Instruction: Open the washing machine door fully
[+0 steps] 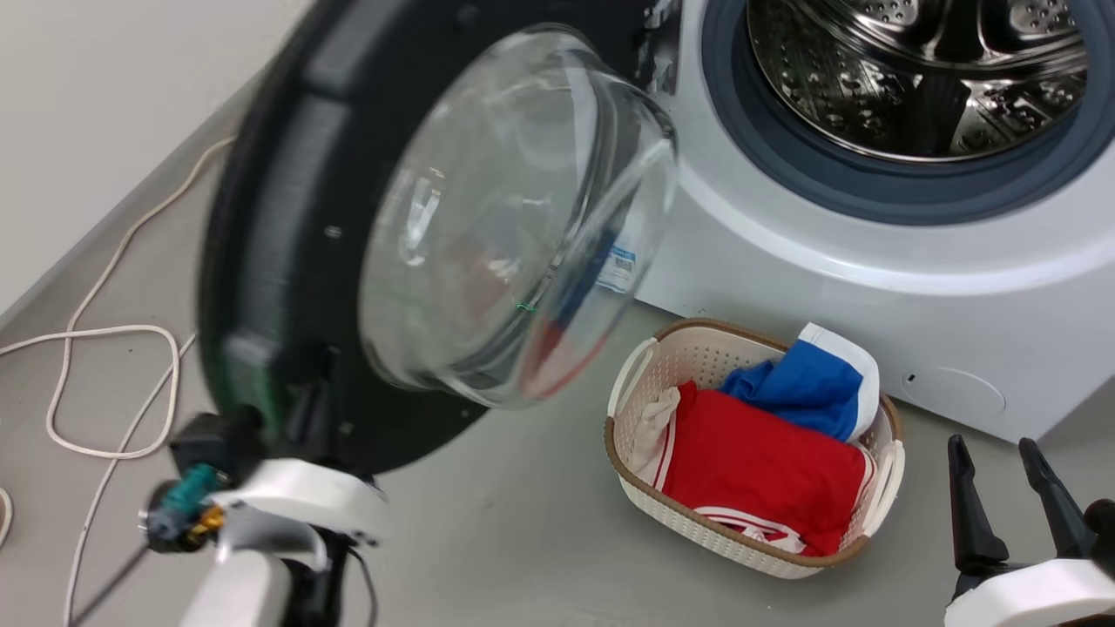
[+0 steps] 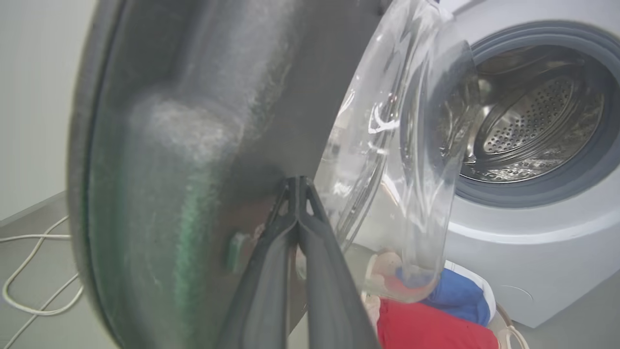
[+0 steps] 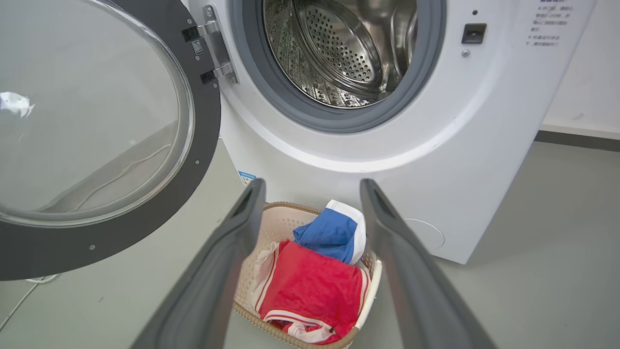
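Grey floor (image 1: 488,540), pale wall (image 1: 87,87) | logged washing machine door (image 1: 261,261) swung wide left of drum (image 1: 915,78) | noted left gripper (image 2: 296,182) fingers closed, tips on its inner face (pushing, seemingly, not gripping) | noted right gripper (image 3: 312,185) fingers spread, empty, clear of swing.

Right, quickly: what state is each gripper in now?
Left gripper: closed, tips against the washing machine door.
Right gripper: open, holding nothing.

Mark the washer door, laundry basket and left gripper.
washing machine door (image 3: 207,121), right wrist view, black rim right of the glass.
laundry basket (image 1: 697,357), head view, bare inner wall.
left gripper (image 2: 296,182), left wrist view, closed fingertips.
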You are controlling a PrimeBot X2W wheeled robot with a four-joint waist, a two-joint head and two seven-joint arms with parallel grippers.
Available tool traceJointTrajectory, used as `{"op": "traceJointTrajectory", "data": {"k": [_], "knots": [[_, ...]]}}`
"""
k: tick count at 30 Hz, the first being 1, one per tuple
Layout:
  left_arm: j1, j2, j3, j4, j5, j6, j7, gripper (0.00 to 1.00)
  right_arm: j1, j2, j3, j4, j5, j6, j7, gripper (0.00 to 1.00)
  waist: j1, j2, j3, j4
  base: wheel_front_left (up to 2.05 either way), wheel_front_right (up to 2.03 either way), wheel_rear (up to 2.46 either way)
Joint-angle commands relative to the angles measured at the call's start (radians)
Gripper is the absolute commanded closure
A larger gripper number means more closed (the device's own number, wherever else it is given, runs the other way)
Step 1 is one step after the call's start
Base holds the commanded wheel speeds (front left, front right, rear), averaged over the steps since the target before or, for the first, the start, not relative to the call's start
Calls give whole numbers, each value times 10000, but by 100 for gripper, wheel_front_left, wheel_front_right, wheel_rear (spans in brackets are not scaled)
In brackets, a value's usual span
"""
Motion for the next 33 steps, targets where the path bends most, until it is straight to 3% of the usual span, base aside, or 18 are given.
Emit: {"op": "traceJointTrajectory", "data": {"k": [1,9,22,27,33], "knots": [[-262,151,233,221,-96,-12,-111,100,-130,-73,13,-53,33,1,57,0,0,0,131,-135,0,0,0],[-1564,812,1329,2301,-770,-411,-501,100,-348,-333,82,-193,-82,1,201,0,0,0,671,-622,0,0,0],[-2672,1621,2180,5021,-871,-1170,-912,100,-593,-470,211,-126,67,1,81,0,0,0,898,-1150,0,0,0],[-2195,1421,2292,4581,-292,-1058,-939,100,-408,-324,208,31,219,1,-22,0,0,0,498,-1107,0,0,0],[-931,1074,2466,2925,550,-836,-921,100,-193,-162,316,224,278,1,-185,0,0,0,-114,-1086,0,0,0]]}}
